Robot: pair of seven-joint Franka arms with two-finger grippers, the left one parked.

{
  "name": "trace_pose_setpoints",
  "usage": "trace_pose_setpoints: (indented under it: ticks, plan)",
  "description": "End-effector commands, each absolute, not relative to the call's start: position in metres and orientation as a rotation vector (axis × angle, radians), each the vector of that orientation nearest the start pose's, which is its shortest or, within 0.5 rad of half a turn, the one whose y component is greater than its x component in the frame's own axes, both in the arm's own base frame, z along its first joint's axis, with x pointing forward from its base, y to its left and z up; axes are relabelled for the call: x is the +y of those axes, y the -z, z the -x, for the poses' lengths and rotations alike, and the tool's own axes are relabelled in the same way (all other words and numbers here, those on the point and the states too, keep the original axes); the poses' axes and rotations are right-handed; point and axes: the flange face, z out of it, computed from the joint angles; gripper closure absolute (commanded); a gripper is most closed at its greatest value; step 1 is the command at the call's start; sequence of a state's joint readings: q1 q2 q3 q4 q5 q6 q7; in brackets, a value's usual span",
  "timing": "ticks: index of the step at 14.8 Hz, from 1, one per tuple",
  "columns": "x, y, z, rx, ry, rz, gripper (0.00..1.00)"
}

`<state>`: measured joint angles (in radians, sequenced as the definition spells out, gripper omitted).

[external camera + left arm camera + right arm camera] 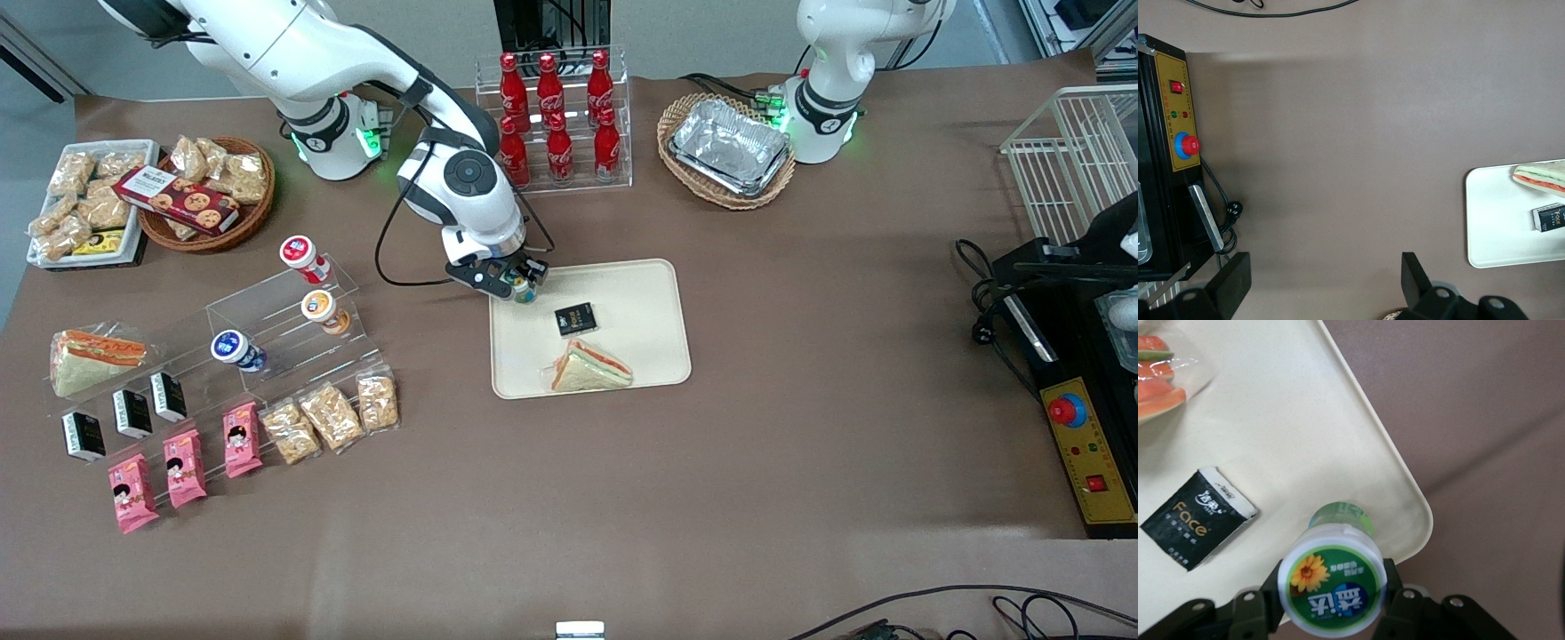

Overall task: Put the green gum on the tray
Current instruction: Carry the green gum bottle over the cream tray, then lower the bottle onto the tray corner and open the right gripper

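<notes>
My right gripper (521,285) is shut on the green gum (523,290), a small bottle with a white lid and a green label with a yellow flower (1333,580). It holds the bottle upright just above the corner of the cream tray (640,293) that is farthest from the front camera, toward the working arm's end. In the right wrist view the black fingers (1258,603) press the lid from both sides, and the tray's rounded corner (1408,500) lies under the bottle.
On the tray lie a black packet (575,318) and a wrapped sandwich (589,368). A rack of red cola bottles (556,116) stands farther back. A clear stand with red-, orange- and blue-lidded bottles (302,302) lies toward the working arm's end.
</notes>
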<state>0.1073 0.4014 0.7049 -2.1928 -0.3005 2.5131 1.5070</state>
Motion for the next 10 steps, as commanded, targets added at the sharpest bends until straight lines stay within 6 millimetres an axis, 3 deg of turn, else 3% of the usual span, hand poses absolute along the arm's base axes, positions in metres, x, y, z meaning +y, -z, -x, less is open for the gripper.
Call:
trace_pose_setpoints:
  ticks: [1, 4, 5, 10]
  plan:
    - [0.4146, -0.2411, -0.3874, 0.757, -0.070, 2.960, 0.15]
    - [0.4139, -0.2389, -0.3875, 0.760, -0.076, 2.961, 0.13]
    - [0.4142, -0.2394, -0.3880, 0.760, -0.074, 2.960, 0.00]
    - [0.4136, -0.2394, -0.3887, 0.758, -0.073, 2.961, 0.00]
